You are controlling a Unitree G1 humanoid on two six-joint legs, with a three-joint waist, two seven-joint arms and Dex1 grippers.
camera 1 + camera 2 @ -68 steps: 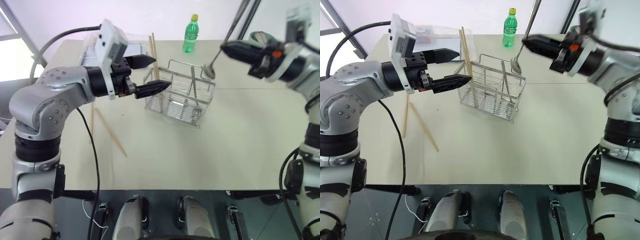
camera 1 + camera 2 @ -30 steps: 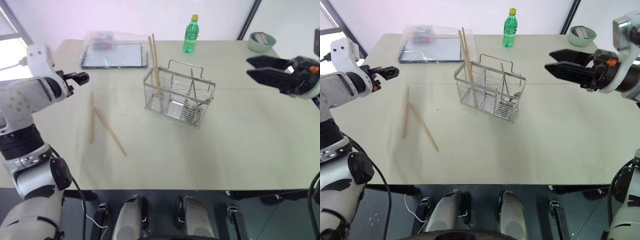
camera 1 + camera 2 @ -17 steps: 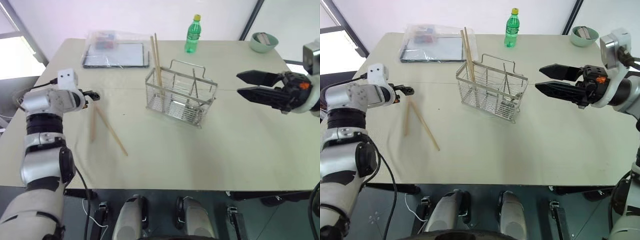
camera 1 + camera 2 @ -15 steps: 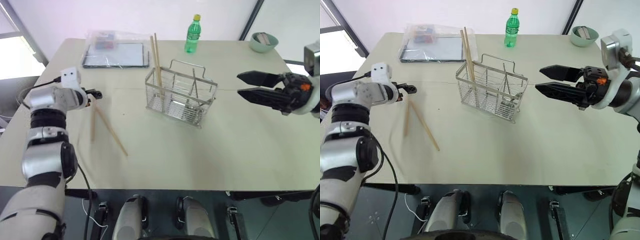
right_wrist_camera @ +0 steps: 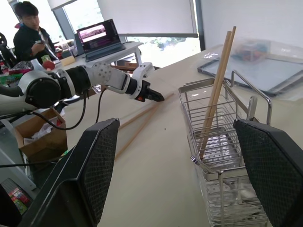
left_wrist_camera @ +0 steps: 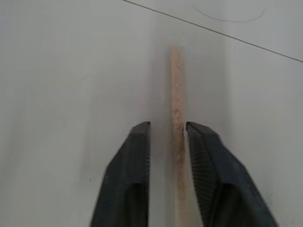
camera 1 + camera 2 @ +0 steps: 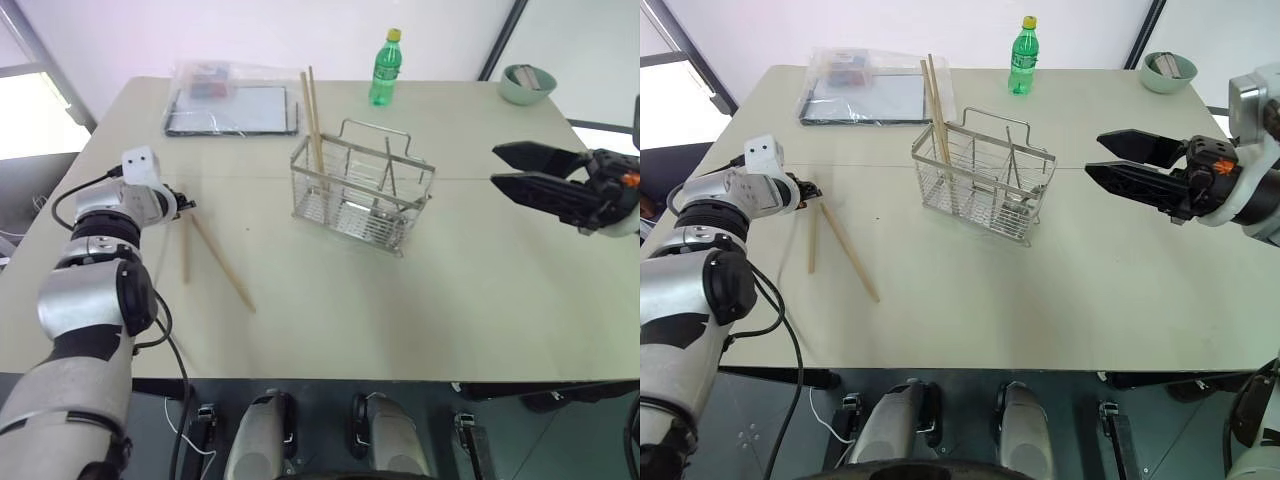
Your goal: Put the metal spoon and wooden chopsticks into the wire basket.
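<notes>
The wire basket (image 7: 362, 190) stands mid-table. Two wooden chopsticks (image 7: 312, 118) lean upright in its left compartment, and the metal spoon's handle (image 7: 387, 162) stands in a right compartment. Two more chopsticks lie on the table to its left, one straight (image 7: 185, 250) and one slanted (image 7: 222, 265). My left gripper (image 7: 185, 205) is low at the far end of the straight chopstick (image 6: 176, 94), which runs between its fingers (image 6: 137, 156); the jaws are closing on it. My right gripper (image 7: 494, 166) hovers to the right of the basket, open and holding nothing.
A green bottle (image 7: 381, 68) and a plastic-wrapped flat tray (image 7: 232, 100) stand at the table's far side, with a pale green bowl (image 7: 525, 82) at the far right corner. Beyond the table's left end, a person (image 5: 28, 28) sits near a laptop (image 5: 97, 35).
My left gripper has come down to the table at the chopstick's end and is closing on it. The right gripper has drawn back slightly to the right, now open.
</notes>
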